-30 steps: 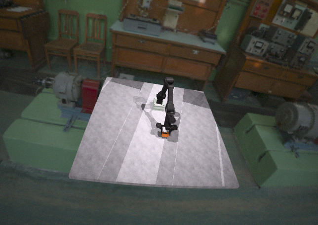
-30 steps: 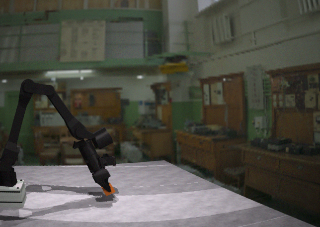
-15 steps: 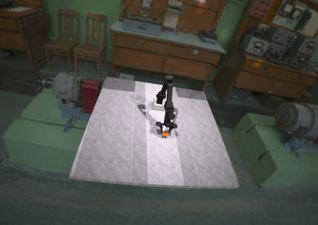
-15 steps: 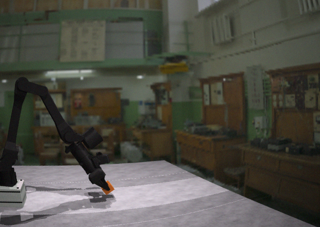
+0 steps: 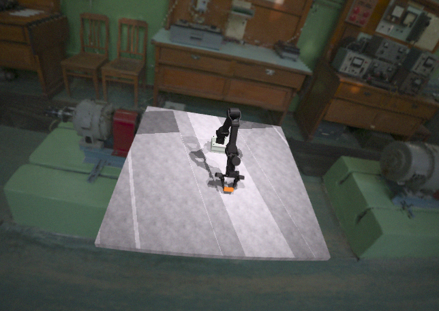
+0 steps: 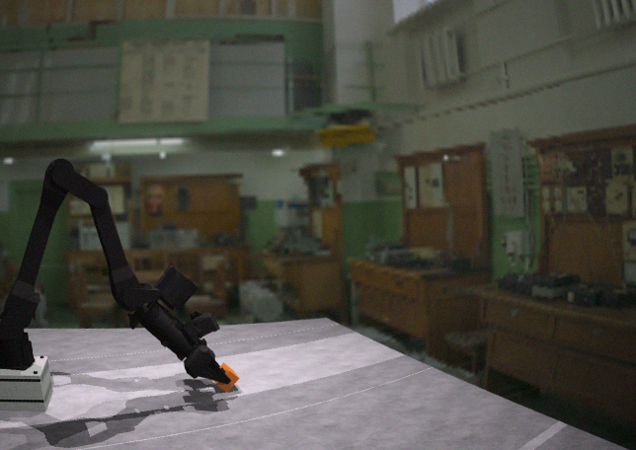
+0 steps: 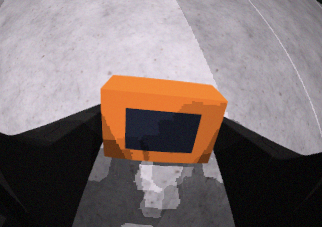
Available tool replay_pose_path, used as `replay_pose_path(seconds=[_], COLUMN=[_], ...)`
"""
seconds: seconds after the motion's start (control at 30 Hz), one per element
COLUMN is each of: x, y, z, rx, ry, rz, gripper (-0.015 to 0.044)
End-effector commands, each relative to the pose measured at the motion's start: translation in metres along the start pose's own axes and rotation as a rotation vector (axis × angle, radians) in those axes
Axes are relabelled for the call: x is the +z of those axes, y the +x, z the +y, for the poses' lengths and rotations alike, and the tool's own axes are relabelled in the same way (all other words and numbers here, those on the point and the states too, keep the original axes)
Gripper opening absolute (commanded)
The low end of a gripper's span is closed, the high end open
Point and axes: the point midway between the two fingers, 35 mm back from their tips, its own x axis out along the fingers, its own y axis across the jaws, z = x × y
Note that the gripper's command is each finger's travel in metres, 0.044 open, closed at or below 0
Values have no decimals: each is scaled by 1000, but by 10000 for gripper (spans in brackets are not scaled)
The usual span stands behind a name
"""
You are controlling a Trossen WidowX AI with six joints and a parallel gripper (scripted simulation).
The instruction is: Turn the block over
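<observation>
The arm (image 6: 79, 238) folds at the elbow and slants its wrist low toward the table (image 6: 371, 397), gripper (image 6: 220, 376) clamped on the orange block (image 6: 229, 376), fingertips just above the surface.
</observation>
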Motion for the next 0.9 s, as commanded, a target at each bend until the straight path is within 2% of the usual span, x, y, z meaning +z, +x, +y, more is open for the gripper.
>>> replay_pose_path(seconds=[0.0, 0.4, 0.87], x=[-8, -16, -22], y=[5, 8, -8], z=[0, -1, -4], rx=[-3, -3, -7], ry=[-9, -9, -4], rz=[-44, -215, -392], gripper=[0, 0, 0])
